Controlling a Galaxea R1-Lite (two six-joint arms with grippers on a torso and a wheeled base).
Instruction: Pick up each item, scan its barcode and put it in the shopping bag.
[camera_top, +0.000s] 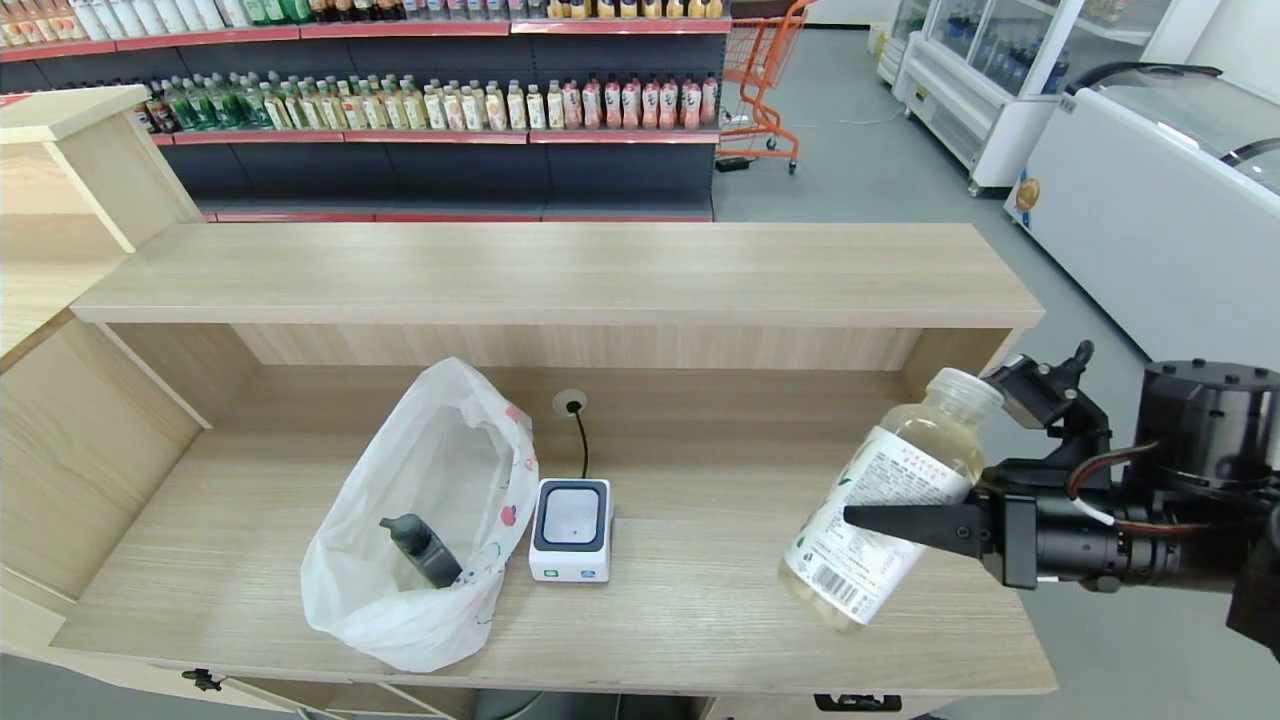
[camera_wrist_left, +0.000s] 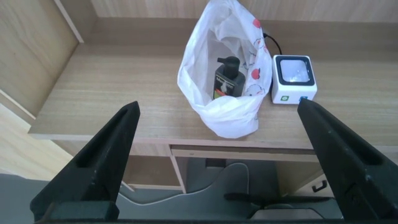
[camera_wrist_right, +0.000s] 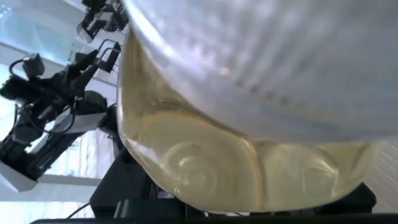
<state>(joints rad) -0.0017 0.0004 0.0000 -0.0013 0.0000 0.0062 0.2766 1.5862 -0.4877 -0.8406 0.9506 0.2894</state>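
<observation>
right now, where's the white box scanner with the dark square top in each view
head view: the white box scanner sits mid-counter, just right of the white plastic shopping bag.
left wrist view: scanner on the counter, beside the same bag.
right wrist view: not in it; the clear bottle of pale liquid is up close.
shared landmark: the bag, dark pump bottle inside.

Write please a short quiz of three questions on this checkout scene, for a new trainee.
1. True or false: the right claw holds a tilted bottle.
2. What lies in the shopping bag? A) a dark pump bottle B) a can C) nothing
3. Fill in: the scanner stands beside the bag; the left claw is ____.
Key: 1 true; 2 A; 3 open.
</observation>
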